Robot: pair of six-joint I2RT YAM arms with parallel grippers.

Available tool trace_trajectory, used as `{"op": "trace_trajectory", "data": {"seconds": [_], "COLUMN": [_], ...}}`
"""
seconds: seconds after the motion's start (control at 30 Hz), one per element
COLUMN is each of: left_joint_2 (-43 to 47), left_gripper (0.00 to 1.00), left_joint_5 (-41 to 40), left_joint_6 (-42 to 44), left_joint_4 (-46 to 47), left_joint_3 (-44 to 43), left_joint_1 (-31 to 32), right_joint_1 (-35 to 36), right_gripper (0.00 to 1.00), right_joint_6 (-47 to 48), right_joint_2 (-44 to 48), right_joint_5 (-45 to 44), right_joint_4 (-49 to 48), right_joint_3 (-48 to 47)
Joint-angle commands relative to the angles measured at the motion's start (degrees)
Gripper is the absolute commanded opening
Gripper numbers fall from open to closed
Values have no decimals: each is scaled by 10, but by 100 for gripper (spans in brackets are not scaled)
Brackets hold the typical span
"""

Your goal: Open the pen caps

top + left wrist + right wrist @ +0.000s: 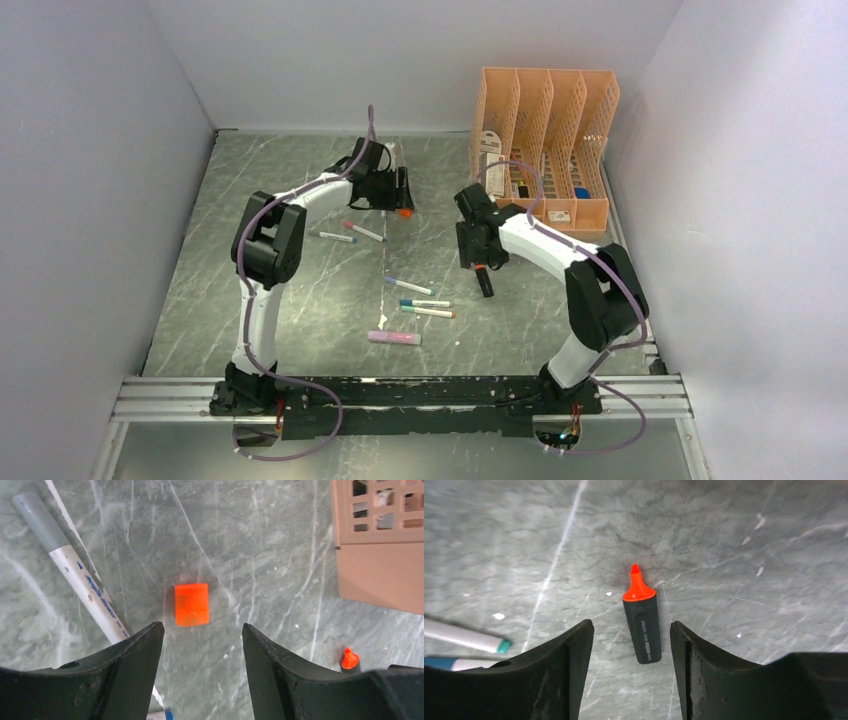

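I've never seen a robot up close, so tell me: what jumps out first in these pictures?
A bright orange cap lies on the grey marble table, under the left gripper, whose jaws stand open. Under the open right gripper lies a stubby black marker with its orange tip bared. A peach mesh organiser stands at the far right corner, and slim pens lie scattered mid-table.

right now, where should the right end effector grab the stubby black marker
Take the black marker mid-barrel, coming straight down, one finger on each long side. It lies flat between the right end effector's open fingers; keep off the bare orange tip.
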State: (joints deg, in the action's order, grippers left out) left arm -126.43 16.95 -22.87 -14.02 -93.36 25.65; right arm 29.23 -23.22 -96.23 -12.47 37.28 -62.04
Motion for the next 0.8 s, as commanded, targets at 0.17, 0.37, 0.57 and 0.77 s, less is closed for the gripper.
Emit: {"op": "trace_trajectory", "data": {"seconds": [0.17, 0.37, 0.57, 0.77], "left_joint_2": [171, 310, 441, 527], "left_gripper": [78, 100, 99, 99], "left_joint_5": [-8, -38, -26, -14], "left_joint_6": [-3, -1, -9, -25], "left_joint_4": [-92, -120, -125, -123], "left_joint_3": [-7, 122, 250, 319], "left_joint_1": [0, -13, -73, -107], "right_joint_1": [94, 159, 178, 190], "right_gripper": [62, 56, 56, 56], "right_joint_6": [61, 102, 132, 152], "right_joint_2": [61, 6, -32, -80], "right_joint_5": [15, 48, 86, 95], "right_joint_4": [11, -31, -75, -78], "right_joint_3": [-57, -62, -78, -106]}}
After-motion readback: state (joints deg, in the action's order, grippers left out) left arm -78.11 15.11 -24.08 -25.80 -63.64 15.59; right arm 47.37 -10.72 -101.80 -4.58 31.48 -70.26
